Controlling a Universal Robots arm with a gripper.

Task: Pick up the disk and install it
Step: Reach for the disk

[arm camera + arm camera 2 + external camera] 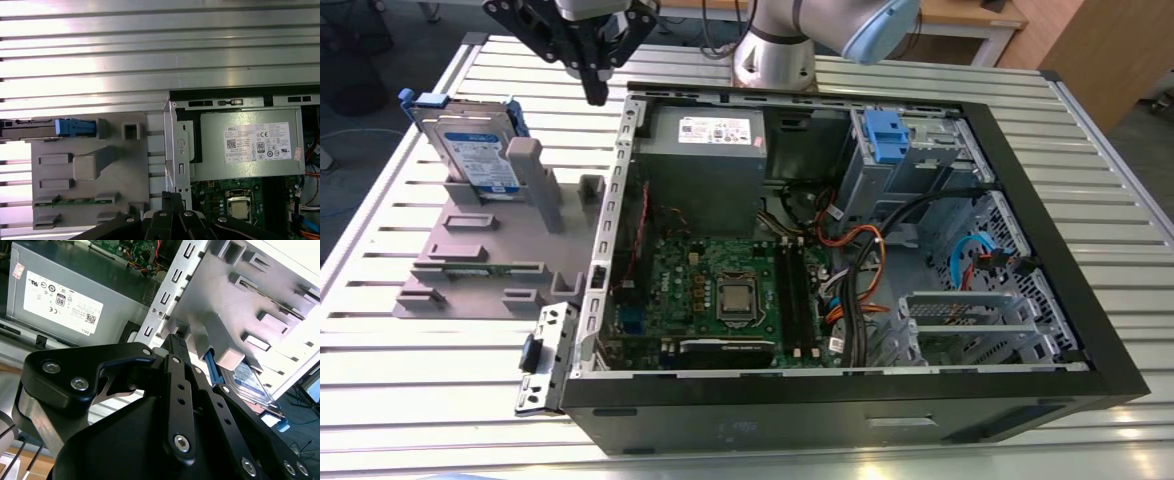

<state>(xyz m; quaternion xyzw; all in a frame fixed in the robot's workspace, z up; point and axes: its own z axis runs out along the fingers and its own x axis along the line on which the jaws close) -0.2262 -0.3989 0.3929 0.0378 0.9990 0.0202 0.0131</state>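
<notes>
The disk point(471, 150) stands on edge in a grey holder point(480, 255) on the exterior view's left, its blue bracket around it and its white-and-blue label facing the camera. The second wrist view shows its labelled face point(251, 381); the first wrist view shows it edge-on with the blue bracket point(75, 127). My gripper point(596, 92) hangs above the table between the holder and the open computer case point(1067, 300), to the right of the disk and apart from it. Its fingers point(176, 347) are together with nothing between them.
Inside the case lie a grey power supply box with a white sticker point(707, 150), the motherboard point(720, 290), loose cables point(854, 250) and a drive cage with a small blue latch point(886, 135). The arm's base point(774, 60) stands behind the case on the slatted metal table point(427, 390).
</notes>
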